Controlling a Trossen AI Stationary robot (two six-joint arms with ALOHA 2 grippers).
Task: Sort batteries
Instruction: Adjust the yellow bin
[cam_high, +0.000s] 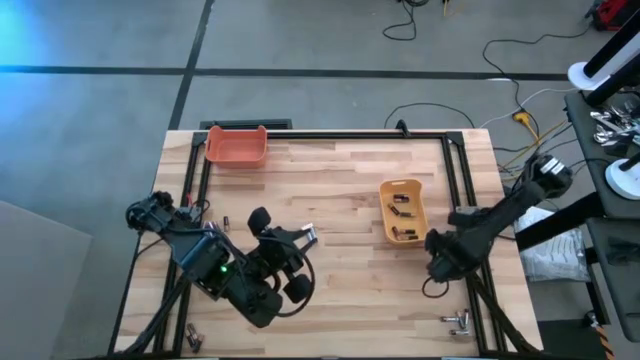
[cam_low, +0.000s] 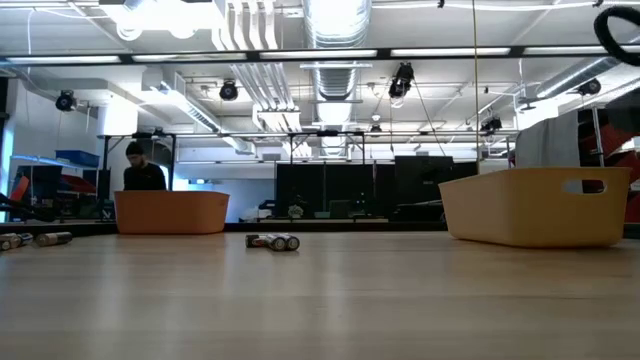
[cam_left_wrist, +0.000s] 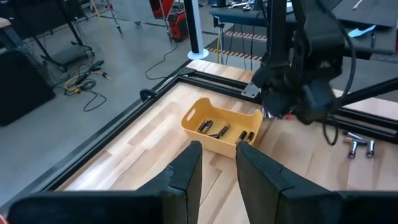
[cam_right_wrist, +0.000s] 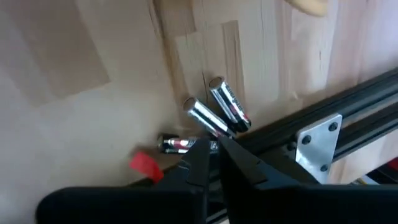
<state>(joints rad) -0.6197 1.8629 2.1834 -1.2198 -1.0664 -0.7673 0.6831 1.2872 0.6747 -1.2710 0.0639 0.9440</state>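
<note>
Beside the yellow bin (cam_high: 403, 212), the right gripper (cam_right_wrist: 213, 163) hangs over loose batteries (cam_right_wrist: 217, 112) by the table's frame rail (cam_right_wrist: 323, 124), its fingers nearly together and empty. They should be opened and centred on one cell. The left gripper (cam_left_wrist: 217, 171) is held slightly parted, grasping nothing.

From overhead you look down at a slant on the whole table (cam_high: 330, 200). Your low camera faces level across it. Your left wrist camera shares the yellow bin (cam_left_wrist: 221, 127) with both; the right wrist camera sits close above the batteries (cam_right_wrist: 214, 112).
</note>
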